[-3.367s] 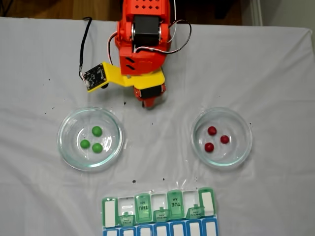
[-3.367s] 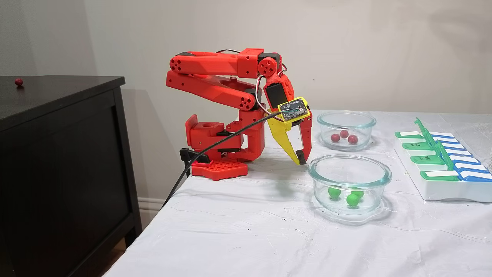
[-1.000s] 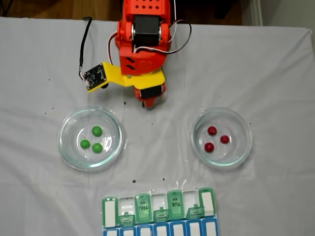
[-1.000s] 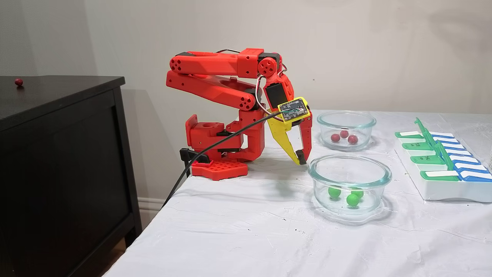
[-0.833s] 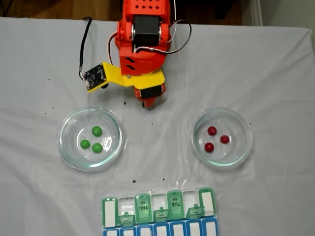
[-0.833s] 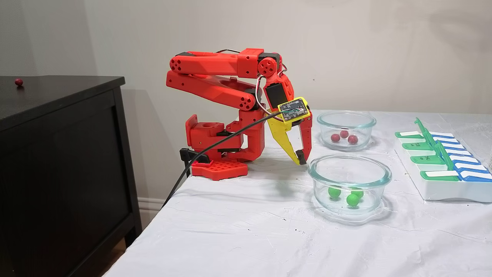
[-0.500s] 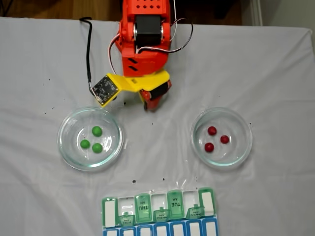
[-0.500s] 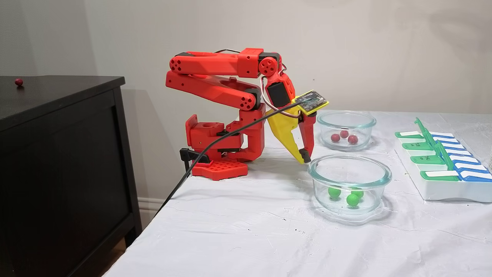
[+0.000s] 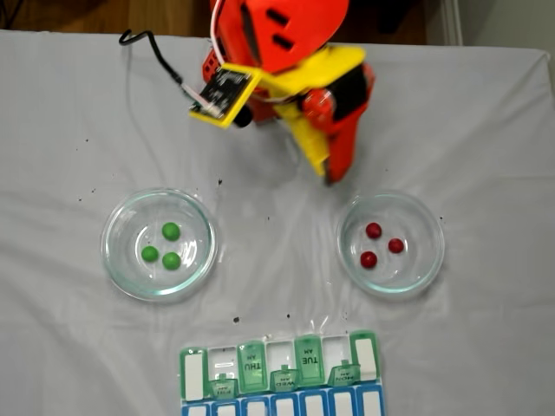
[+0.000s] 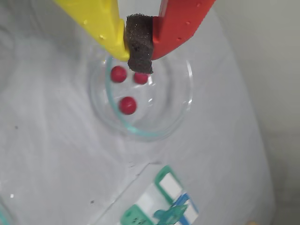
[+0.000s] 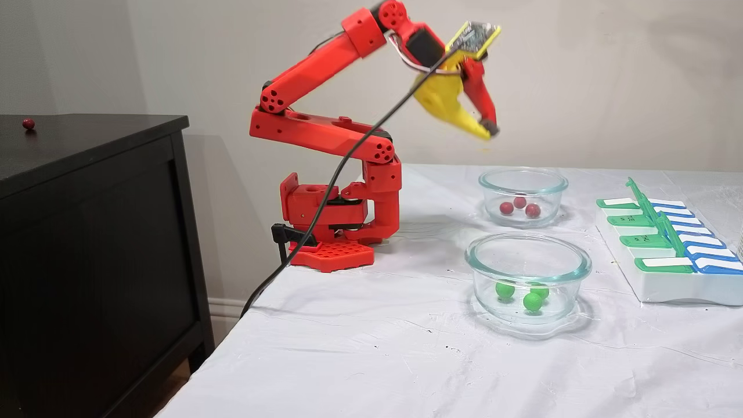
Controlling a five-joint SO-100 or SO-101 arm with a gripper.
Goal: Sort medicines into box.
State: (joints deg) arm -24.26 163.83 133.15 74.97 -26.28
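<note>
One glass dish (image 9: 158,244) holds three green pills (image 9: 161,245), another dish (image 9: 390,242) three red pills (image 9: 377,243); clenched claw (image 10: 139,51) empty.

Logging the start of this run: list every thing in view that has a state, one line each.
gripper: shut, empty, raised above the table.
red pills: three, loose in their glass dish.
green pills: three, loose in the other glass dish.
pill organizer: green row with some lids flipped open, no pills seen inside.

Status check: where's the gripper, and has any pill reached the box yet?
Gripper shut, empty, raised near the red pills' dish. Three red pills, three green pills in their dishes. Pill box untouched. Nothing in the way.
</note>
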